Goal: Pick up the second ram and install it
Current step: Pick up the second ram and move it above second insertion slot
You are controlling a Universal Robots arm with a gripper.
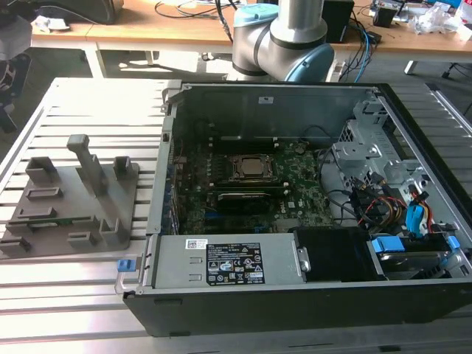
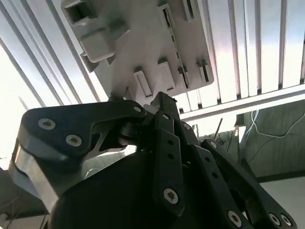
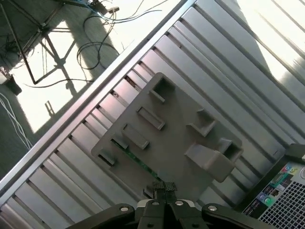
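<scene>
Tool [image 3: 164,187] clenched on nothing, over the grey holder tray [image 3: 190,129]. The second ram [image 3: 137,160] sits edge-on in a slot near the tray's rim, mostly sunk. Slatted worktop [image 3: 228,62] lies open around.

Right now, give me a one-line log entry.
gripper: shut, above holder tray | second ram: in tray slot, not yet gripped

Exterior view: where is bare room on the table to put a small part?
The ribbed metal table is bare on the near side of the grey plastic holder tray and beyond it. The open black computer case is crowded.
</scene>
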